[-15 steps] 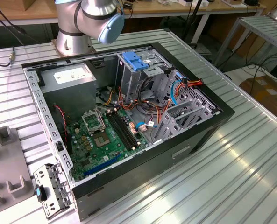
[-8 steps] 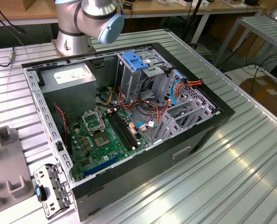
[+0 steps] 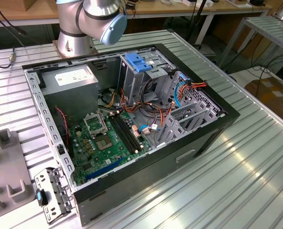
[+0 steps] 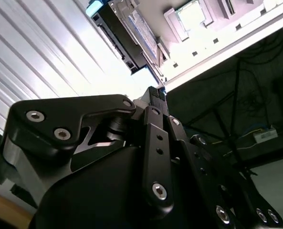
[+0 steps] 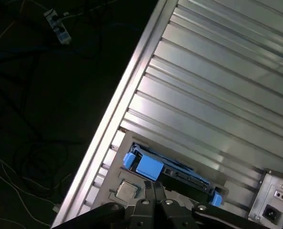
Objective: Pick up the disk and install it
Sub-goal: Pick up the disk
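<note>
The disk (image 5: 177,175) stands on edge in a grey fixture tray (image 5: 113,202) near the edge of the ribbed metal table, with blue plastic rails at both ends. In the second wrist view the disk (image 4: 131,33) appears edge-on, beyond the fingertips. My gripper (image 5: 153,187) hangs well above it, its two black fingers pressed together and holding nothing. The same shut gripper (image 4: 155,91) shows in the second wrist view. The open computer case (image 3: 198,143) lies on its side in the exterior view, with grey drive cages (image 3: 184,119) inside.
The arm's base (image 3: 79,28) stands behind the case. A grey power-supply box (image 3: 72,76) sits in the case's back corner. A metal bracket with a blue latch (image 3: 49,194) lies beside the case. Past the table edge (image 5: 127,95) is dark floor with cables.
</note>
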Controlling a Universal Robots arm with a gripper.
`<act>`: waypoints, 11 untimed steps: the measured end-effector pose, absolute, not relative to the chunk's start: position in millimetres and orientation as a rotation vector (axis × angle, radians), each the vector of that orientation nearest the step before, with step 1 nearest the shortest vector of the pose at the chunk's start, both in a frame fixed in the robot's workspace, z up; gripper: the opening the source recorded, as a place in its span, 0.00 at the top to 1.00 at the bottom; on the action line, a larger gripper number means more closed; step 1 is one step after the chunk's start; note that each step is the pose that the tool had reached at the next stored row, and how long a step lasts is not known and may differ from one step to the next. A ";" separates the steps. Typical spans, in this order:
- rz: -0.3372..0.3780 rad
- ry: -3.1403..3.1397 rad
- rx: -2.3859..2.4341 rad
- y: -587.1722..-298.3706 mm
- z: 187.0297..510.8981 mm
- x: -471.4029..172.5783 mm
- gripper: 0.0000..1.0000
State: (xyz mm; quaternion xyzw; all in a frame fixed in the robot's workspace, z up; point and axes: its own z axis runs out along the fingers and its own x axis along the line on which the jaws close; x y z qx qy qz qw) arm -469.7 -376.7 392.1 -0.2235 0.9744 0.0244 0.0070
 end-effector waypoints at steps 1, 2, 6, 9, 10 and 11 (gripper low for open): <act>0.076 3.040 -0.734 -376.7 392.0 -469.7 0.89; 0.077 3.034 -0.758 -376.7 392.0 -469.7 0.89; 0.077 3.000 -0.891 -376.7 391.9 -469.7 0.89; 0.078 2.967 -1.003 -376.7 391.8 -469.7 0.89; 0.078 2.960 -1.025 -376.7 391.8 -469.7 0.89; 0.078 2.940 -1.083 -376.7 391.7 -469.7 0.89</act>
